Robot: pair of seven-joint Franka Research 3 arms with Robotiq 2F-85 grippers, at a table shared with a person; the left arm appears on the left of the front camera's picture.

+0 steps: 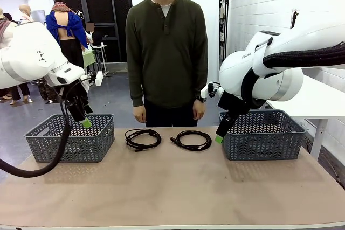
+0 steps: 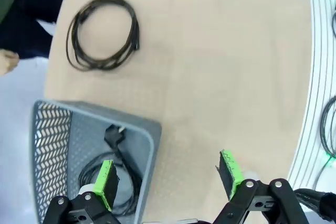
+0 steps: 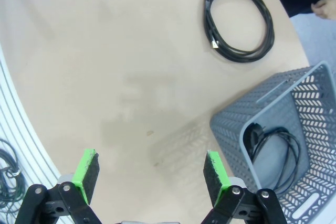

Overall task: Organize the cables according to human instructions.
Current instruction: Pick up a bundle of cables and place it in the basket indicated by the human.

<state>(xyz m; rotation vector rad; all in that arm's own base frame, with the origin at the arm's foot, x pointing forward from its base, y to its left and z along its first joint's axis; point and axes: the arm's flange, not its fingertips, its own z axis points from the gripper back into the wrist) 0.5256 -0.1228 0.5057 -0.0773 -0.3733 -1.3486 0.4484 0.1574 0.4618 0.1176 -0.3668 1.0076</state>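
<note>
Small dark lettering (image 1: 246,55) reading "FRAN" stands on the rounded white plastic shell of the right robot arm (image 1: 269,79), where the curve of the joint cuts the word off. A small dark plate (image 1: 294,19) on the white brick wall (image 1: 253,4) is too small to read.

Table cables: 2 (left cable (image 1: 143,139), right cable (image 1: 191,140)) | basket cables: 2 (left-basket cable (image 2: 125,157), right-basket cable (image 3: 255,136)) | baskets: 2 (left basket (image 1: 70,146), right basket (image 1: 262,144)) | person (image 1: 167,52): 1

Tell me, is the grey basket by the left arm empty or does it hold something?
Not empty: the left wrist view shows a coiled black power cord with its plug lying inside the grey basket.
</note>
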